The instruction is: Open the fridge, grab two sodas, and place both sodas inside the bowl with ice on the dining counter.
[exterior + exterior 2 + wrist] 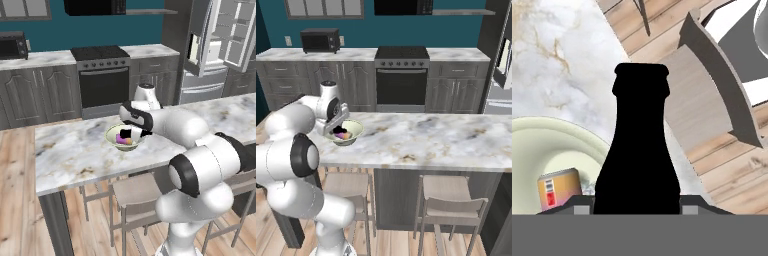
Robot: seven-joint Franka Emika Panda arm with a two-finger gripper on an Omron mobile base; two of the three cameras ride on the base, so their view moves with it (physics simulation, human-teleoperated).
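Note:
My gripper hangs just over the pale bowl on the dining counter, shut on a dark, near-black soda bottle. In the hand view the bottle stands between the fingertips, at the bowl's right rim. A purple soda can with an orange lower band lies inside the bowl, also seen as the can under the hand. From the right, the gripper sits above the bowl near the counter's left end. The fridge stands at the back right with its upper door open.
Stools stand under the counter's near side, and a stool seat shows beyond the bottle. A dark oven and grey cabinets line the back wall. A microwave sits on the back worktop.

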